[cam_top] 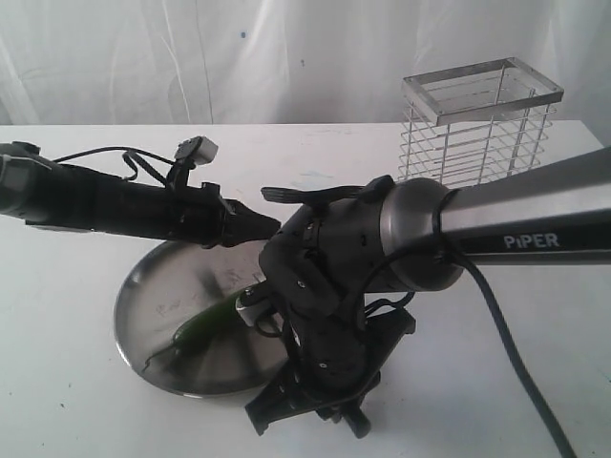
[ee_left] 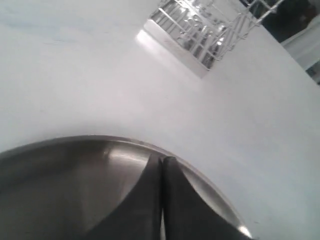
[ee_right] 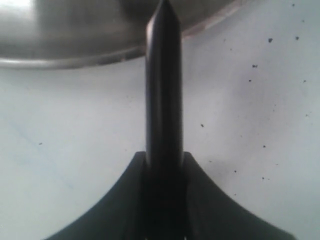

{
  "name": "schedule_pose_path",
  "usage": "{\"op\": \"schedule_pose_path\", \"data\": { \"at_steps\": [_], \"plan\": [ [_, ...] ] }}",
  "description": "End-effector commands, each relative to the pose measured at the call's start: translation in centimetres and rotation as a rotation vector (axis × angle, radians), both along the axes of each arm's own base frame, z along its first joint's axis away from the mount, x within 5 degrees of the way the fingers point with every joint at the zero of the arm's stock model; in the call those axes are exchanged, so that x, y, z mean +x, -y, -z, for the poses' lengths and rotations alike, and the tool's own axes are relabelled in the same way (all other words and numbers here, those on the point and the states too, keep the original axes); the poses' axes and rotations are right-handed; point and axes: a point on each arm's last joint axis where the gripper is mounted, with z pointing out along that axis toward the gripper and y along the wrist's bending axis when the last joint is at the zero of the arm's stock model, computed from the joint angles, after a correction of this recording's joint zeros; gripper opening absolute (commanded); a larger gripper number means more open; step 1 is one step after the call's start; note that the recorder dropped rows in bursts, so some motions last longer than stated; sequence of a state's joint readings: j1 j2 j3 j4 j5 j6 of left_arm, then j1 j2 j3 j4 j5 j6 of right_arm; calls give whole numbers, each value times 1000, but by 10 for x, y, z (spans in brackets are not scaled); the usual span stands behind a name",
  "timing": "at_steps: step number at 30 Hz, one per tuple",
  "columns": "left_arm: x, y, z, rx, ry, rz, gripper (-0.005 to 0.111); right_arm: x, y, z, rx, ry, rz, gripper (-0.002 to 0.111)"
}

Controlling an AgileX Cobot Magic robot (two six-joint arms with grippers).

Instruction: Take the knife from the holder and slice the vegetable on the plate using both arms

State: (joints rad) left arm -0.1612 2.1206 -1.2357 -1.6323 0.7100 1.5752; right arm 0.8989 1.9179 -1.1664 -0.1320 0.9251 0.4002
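Plate [cam_top: 143, 286]: round, shiny steel, set on the white bench [cam_top: 67, 410] toward the near left.

Vegetable [cam_top: 202, 329]: one glossy green chilli lying flat on the near-left part of the plate, thin stem toward the rim. The right arm's wrist covers its far end, so I cannot tell whether anything touches it.

Left arm [cam_top: 115, 205]: reaches in from the left, nearly level, with its tip over the far side of the plate. Its jaws are pressed together with nothing between them. The left wrist view shows them as one dark wedge above the plate's inner surface, the rim curving just beyond.

Right arm [cam_top: 535, 219]: a grey tube marked "PiPER" comes in from the right, and the wrist bends down at the plate's near right edge. Its jaws pinch the knife [ee_right: 164, 90], one on either side.

Knife: slim and all dark, pointing straight out from the jaws. Most of its length lies over bare, speckled bench and the tip reaches past the plate's rim. Whether the tip touches the steel cannot be told. From the exterior view the wrist hides it.

Holder [cam_top: 482, 119]: wire basket with a flat metal rim, upright at the far right of the bench, well apart from the plate.
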Motion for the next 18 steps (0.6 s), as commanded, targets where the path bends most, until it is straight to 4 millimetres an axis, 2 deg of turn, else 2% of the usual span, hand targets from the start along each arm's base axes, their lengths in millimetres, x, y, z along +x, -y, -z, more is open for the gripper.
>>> {"op": "schedule_pose_path", "data": {
  "at_steps": [1,4,8,11,18],
  "plan": [
    [-16,7,-11,-93,-103,140,0,1,0,-3,21,15,-12,0],
    [-21,8,-7,-76,-168,168,0,1,0,-3,21,15,-10,0],
    [-26,11,8,6,-196,116,0,1,0,-3,21,15,6,0],
    [-38,20,14,17,-203,159,0,1,0,-3,21,15,8,0],
    [-45,35,13,12,-163,217,0,1,0,-3,22,16,24,0]
  ]
}}
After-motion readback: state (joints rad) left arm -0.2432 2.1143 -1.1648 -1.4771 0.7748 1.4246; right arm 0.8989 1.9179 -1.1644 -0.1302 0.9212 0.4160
